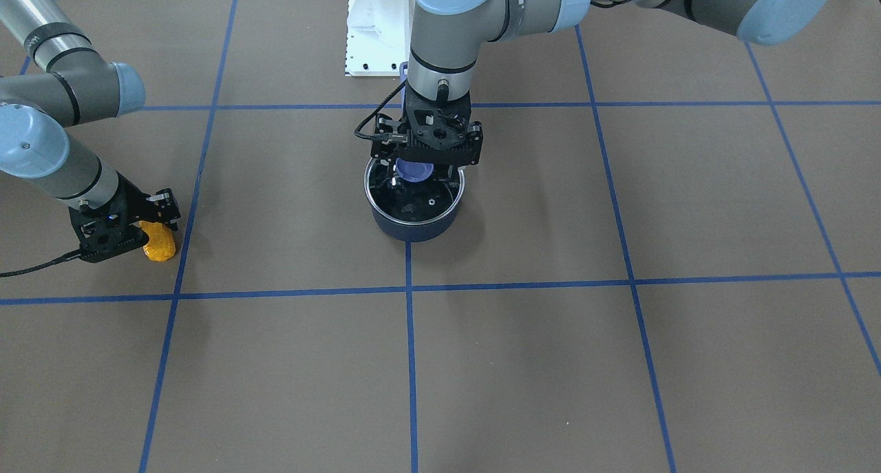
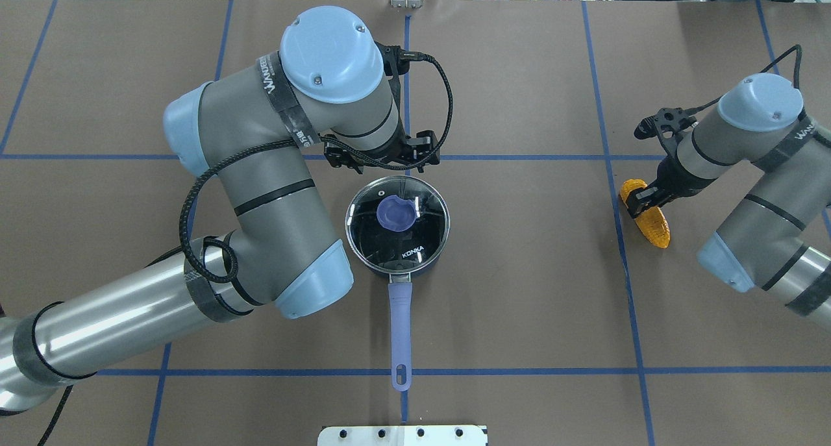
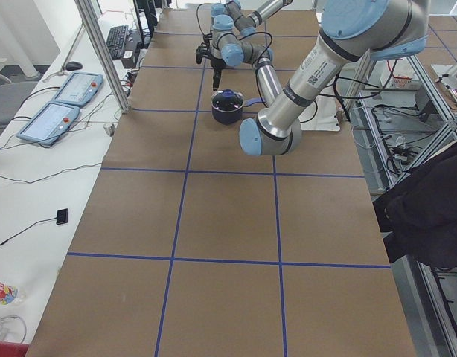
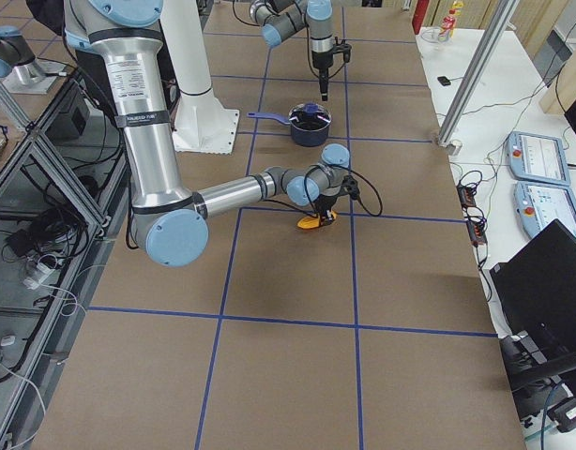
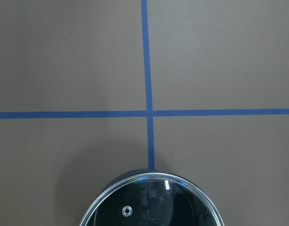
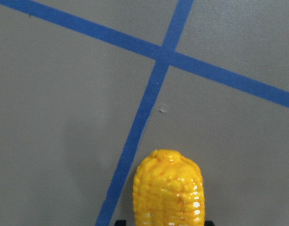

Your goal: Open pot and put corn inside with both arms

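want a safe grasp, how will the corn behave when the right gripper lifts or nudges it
The corn is round and lies on its side, so a nudge would probably roll it. Its glossy, bumpy kernels may slip a little in the right gripper. It looks stiff, so it should hold its shape.

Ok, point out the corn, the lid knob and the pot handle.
corn [image 2: 654,228], overhead view, free end of the cob
knob [image 2: 395,213], overhead view, its top
pot handle [image 2: 400,329], overhead view, mid-length
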